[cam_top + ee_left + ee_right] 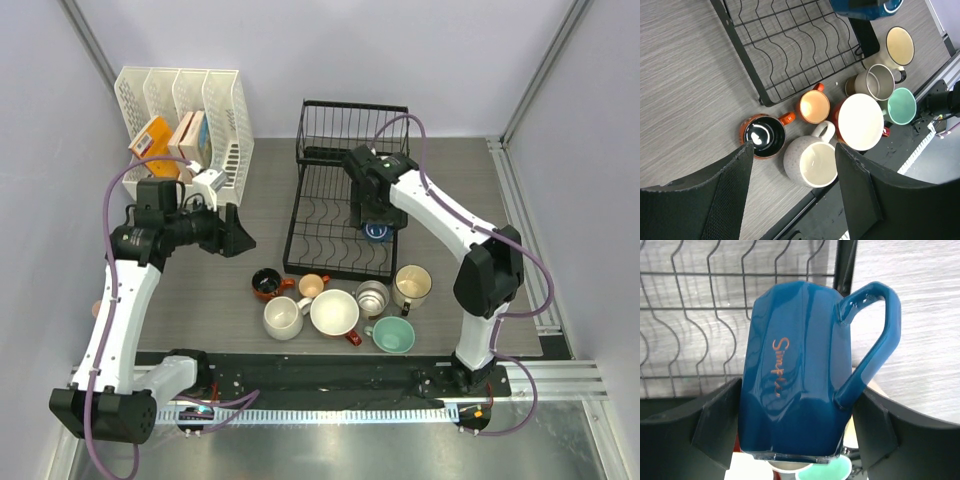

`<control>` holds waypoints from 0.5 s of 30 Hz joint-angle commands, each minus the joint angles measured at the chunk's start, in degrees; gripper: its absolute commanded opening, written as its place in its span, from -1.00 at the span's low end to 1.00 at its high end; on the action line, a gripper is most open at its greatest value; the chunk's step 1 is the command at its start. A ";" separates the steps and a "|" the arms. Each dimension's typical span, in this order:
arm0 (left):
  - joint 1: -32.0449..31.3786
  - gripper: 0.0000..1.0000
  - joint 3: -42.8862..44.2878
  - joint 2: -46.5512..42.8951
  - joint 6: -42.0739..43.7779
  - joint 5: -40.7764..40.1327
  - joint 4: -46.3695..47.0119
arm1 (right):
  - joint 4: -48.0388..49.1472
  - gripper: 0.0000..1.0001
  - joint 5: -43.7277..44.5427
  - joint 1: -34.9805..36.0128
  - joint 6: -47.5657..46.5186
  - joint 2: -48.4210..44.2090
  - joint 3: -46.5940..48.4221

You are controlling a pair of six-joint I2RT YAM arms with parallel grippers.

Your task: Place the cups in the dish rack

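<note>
The right gripper (800, 390) is clamped on the blue mug (790, 375), one finger on each flat side. The mug's long axis runs along the fingers and its handle juts out sideways, clear of them; which end is the mouth is unclear. It hangs over the dish rack (296, 200), near the rack's front right corner. The left gripper (794, 150) stands open above bare table, behind and to the left of the other mugs (335, 312).

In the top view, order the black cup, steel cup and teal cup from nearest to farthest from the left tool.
1. Black cup, at the group's left end, by the left tool.
2. Steel cup, farther right.
3. Teal cup, rightmost, near edge.
</note>
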 commanded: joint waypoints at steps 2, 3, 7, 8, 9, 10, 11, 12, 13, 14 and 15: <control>-0.08 0.33 -0.24 -0.61 1.25 -0.07 1.02 | 10.90 -0.98 -14.62 -2.77 -0.54 -4.22 -1.81; -0.17 0.33 -0.42 -0.44 1.16 0.02 1.11 | 12.25 -0.98 -16.73 -2.77 -0.09 -3.78 -1.92; -0.08 0.33 -0.77 -0.44 0.98 0.28 1.19 | 17.09 -0.98 -25.18 -2.50 3.33 -0.88 -0.51; -0.08 0.33 -0.86 -0.44 1.16 0.02 1.11 | 18.49 -0.99 -26.15 -2.07 3.86 -0.01 0.36; -0.08 0.33 -0.86 -0.61 1.68 -0.24 0.76 | 18.85 -0.98 -26.50 -1.89 4.65 0.53 0.80; -0.08 0.32 -0.94 -0.79 1.95 -0.33 0.58 | 19.11 -0.98 -26.86 -1.71 4.83 0.97 1.42; -0.17 0.32 -1.12 -0.88 2.30 -0.51 0.58 | 19.90 -0.98 -26.77 -1.45 5.18 1.32 2.21; -0.17 0.33 -1.21 -1.05 2.48 -0.77 0.58 | 20.26 -0.99 -26.34 -1.10 5.45 1.84 2.48; -0.08 0.32 -1.38 -1.05 2.74 -0.77 0.58 | 20.96 -0.98 -26.33 -0.84 6.23 1.94 2.57; -0.08 0.32 -1.56 -1.23 2.83 -0.86 0.58 | 22.44 -0.98 -26.16 -0.66 6.85 2.20 2.31; -0.17 0.32 -1.65 -1.23 2.83 -0.86 0.58 | 23.15 -0.98 -25.63 0.13 7.46 2.46 2.13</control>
